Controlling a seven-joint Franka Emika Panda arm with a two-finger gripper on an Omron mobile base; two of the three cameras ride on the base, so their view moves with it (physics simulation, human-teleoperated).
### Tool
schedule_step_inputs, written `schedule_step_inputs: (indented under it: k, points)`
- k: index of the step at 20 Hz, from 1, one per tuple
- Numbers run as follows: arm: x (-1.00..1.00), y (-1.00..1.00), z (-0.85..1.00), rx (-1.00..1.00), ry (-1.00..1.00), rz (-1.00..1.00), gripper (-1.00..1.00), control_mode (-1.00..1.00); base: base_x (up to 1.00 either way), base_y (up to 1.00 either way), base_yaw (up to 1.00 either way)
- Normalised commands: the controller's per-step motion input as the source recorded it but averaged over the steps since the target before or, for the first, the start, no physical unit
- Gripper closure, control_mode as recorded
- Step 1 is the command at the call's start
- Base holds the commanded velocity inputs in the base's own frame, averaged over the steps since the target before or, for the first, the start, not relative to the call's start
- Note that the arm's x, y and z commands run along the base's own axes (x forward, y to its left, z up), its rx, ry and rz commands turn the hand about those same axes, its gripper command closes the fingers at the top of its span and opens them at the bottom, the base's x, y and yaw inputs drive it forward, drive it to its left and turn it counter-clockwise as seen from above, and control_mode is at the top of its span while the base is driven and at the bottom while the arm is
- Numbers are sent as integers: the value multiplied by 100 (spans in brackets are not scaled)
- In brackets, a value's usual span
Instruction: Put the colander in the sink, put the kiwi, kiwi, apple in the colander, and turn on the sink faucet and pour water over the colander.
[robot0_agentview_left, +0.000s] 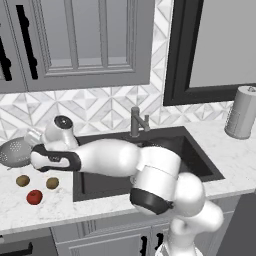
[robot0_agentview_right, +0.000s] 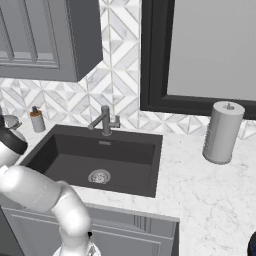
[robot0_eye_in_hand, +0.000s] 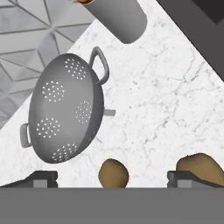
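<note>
The silver colander lies on the marble counter left of the sink, close to the tiled wall. My gripper hovers just beside it, open and holding nothing. In the hand view the colander sits ahead and to the left. One kiwi lies between my spread fingertips, and the other kiwi is by the right tip. From the left base the two kiwis and the red apple rest near the counter's front. The faucet stands behind the sink, with no water running.
A soap dispenser stands at the sink's back left corner, close to the colander. A paper towel roll stands on the counter right of the sink. Wall cabinets hang above the left counter. My arm stretches across the sink's left half.
</note>
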Motion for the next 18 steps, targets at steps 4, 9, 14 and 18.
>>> schedule_step_inputs:
  k: [4,9,14,18]
  points:
    - [28,11,-15,0,13,-8,-100,-100,0,0,0]
    - [20,8,-23,0,11,-5,-100,-100,0,0,0]
    - [12,17,-22,0,2,-7,-100,-100,0,0,0]
    - [18,28,-23,0,0,-8,-100,-100,0,0,0]
